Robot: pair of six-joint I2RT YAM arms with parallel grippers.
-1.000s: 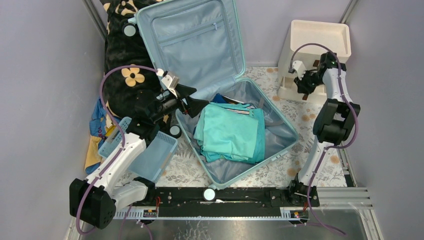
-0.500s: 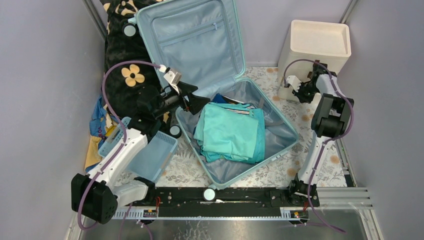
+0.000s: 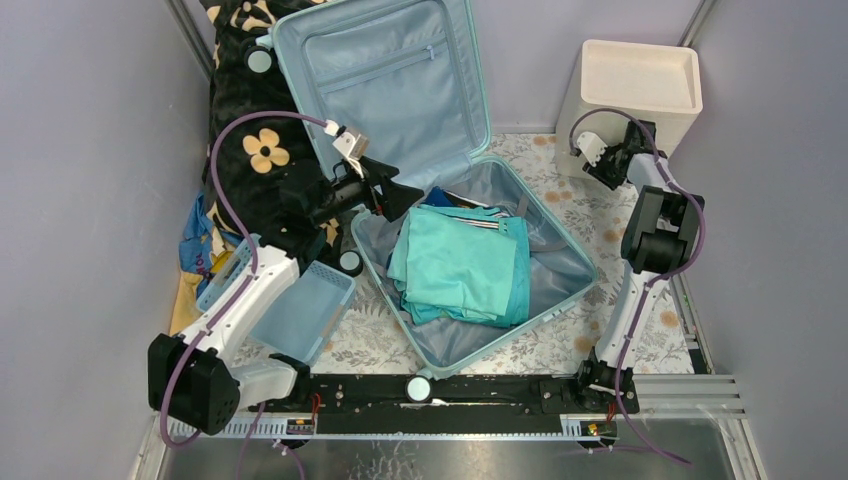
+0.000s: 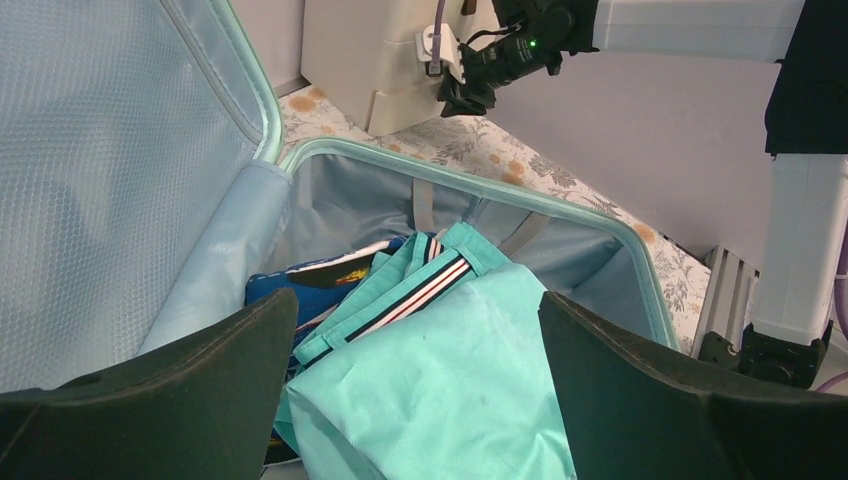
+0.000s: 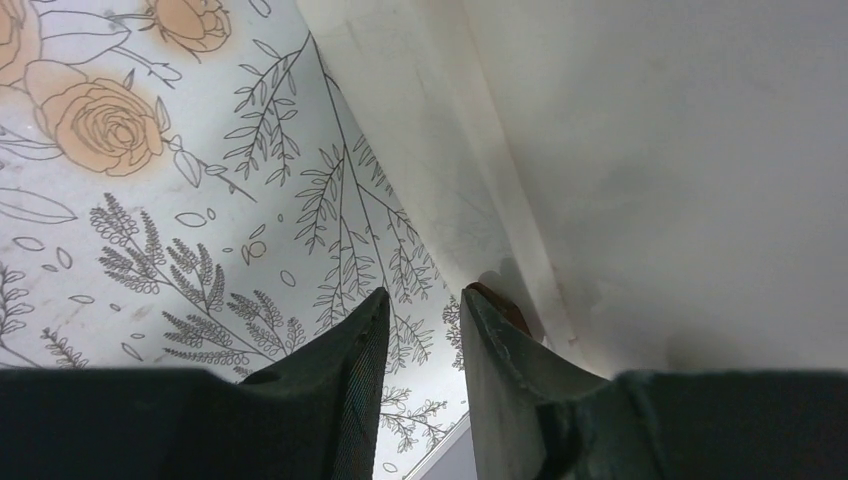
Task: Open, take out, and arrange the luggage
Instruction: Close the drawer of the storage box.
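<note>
The luggage, a pale aqua hard-shell suitcase, lies open on the floral mat with its lid propped upright at the back. Folded teal clothes with a striped band fill its lower half, over a blue item. My left gripper hovers open above the case's left corner, and its jaws frame the teal garment without touching it. My right gripper sits low beside the cream drawer unit. Its jaws stand narrowly apart with nothing between them.
A small blue plastic basket lies left of the suitcase, by a black flowered blanket. In the right wrist view the drawer unit's wall is right beside the fingers, above the floral mat. Grey walls enclose both sides.
The right arm has folded in closer to the drawer unit and its jaws have parted slightly. The left gripper has shifted a little toward the back, still wide open.
</note>
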